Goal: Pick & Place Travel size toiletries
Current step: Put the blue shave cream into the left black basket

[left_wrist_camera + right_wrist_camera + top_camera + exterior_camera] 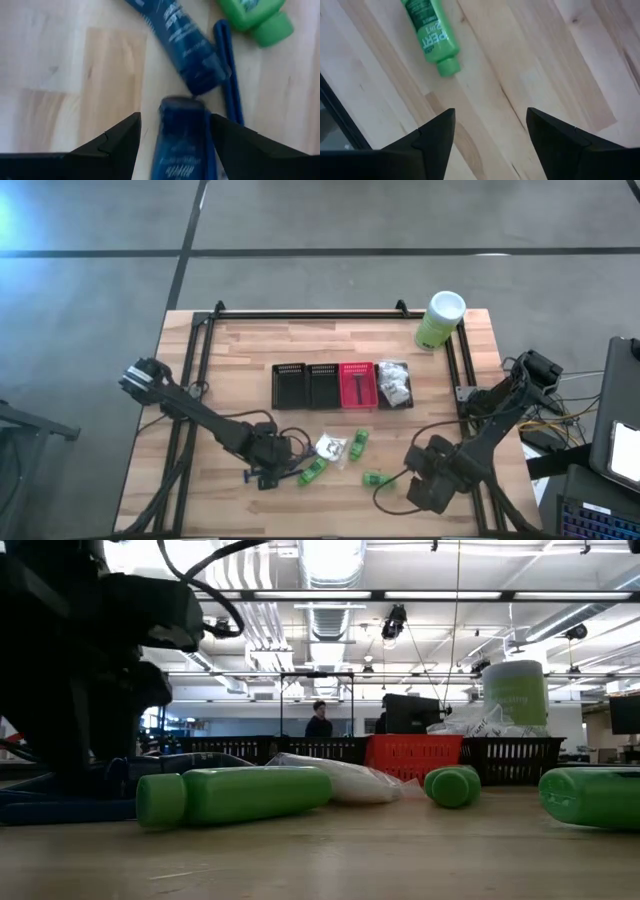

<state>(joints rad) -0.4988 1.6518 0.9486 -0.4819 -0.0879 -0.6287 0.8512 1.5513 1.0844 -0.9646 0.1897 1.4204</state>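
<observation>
Left hand (172, 137) spread wide around a blue tube (182, 140) near the red basket (357, 386), green bottles (357, 446) unsorted.

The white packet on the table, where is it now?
In the high view the white packet lies near the table's front middle, between the left gripper and a green bottle, below the baskets.
</observation>
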